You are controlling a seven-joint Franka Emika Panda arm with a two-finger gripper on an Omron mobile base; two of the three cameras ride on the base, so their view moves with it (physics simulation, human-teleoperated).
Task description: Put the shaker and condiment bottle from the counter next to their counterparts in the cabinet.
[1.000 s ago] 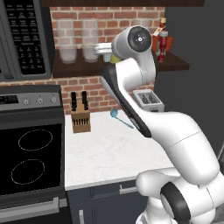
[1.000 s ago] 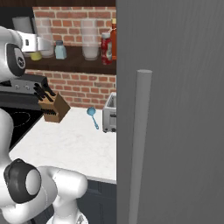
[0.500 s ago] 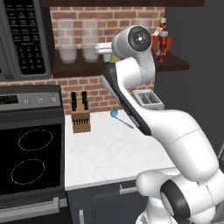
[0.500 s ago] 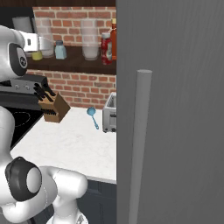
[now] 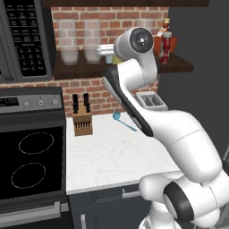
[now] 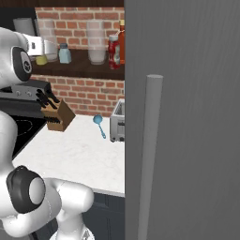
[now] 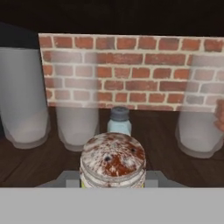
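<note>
My gripper is shut on the shaker, a yellow-green cylinder with a speckled grey cap. I hold it just above the cabinet board, between glass jars. Right behind it stands the pale blue shaker. From the right base view the held shaker sits left of the pale blue shaker, under my gripper. The condiment bottle stands further right on the cabinet beside the orange-red flask. In the left base view the arm hides most of the shaker; the condiment bottle stands at the shelf's right end.
Glass jars line the shelf. A black microwave hangs at left above the stove. On the counter are a knife block, a blue spoon and a toaster. A grey door stands close on the right.
</note>
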